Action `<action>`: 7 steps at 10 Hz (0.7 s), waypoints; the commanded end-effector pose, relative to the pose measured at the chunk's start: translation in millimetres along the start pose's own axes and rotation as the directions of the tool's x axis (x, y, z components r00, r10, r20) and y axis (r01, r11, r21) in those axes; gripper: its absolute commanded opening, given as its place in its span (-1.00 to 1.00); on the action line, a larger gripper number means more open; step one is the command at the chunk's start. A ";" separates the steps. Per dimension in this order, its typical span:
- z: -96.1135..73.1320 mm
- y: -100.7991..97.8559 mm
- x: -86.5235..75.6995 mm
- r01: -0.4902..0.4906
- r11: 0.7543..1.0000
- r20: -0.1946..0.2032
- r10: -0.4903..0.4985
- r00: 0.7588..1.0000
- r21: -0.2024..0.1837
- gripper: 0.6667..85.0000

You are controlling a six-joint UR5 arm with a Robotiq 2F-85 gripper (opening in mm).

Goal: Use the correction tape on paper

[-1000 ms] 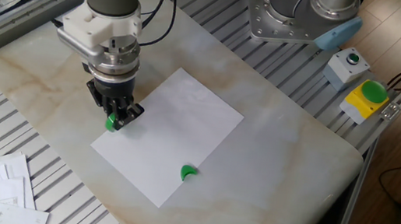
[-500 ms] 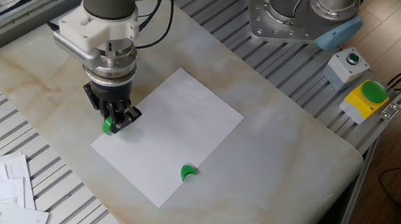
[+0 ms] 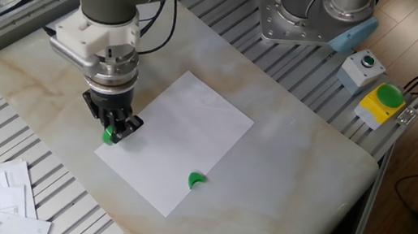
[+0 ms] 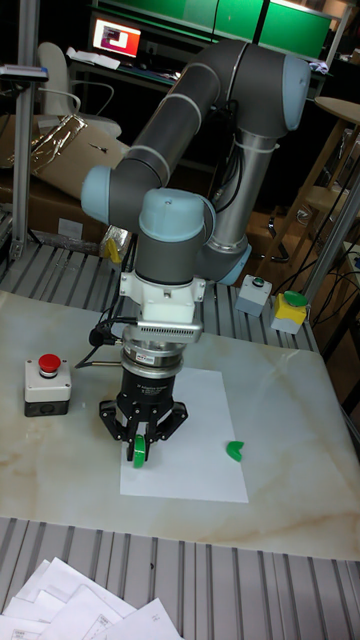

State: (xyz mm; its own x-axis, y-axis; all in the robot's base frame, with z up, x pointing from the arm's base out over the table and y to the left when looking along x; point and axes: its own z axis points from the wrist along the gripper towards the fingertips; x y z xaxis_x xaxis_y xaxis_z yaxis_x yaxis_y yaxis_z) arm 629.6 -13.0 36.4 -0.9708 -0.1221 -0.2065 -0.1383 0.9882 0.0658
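Your black three-finger gripper (image 4: 139, 446) pinches the green-wheeled correction tape (image 4: 138, 451) over the white paper sheet's (image 3: 181, 142) corner; only the tall fixed view shows the grey red-button box (image 4: 48, 385).

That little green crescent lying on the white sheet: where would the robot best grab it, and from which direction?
A guess: straight down from above, pinching the green crescent across its narrow width. It lies flat on the paper with open space around it. The end effector is currently shut on the correction tape, which it would have to release first.

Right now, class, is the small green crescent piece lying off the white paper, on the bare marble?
No, the green crescent piece lies on the paper, near its lower right edge.
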 end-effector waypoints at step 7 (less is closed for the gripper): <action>-12.5 -0.3 7.3 -0.020 1.000 -0.102 0.021 0.995 0.017 -0.98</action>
State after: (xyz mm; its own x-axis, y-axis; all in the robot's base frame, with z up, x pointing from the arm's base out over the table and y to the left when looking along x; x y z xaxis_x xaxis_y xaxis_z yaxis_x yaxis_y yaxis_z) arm 624.5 -16.3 44.9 -0.9833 -0.1208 -0.1363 -0.1287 0.9904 0.0504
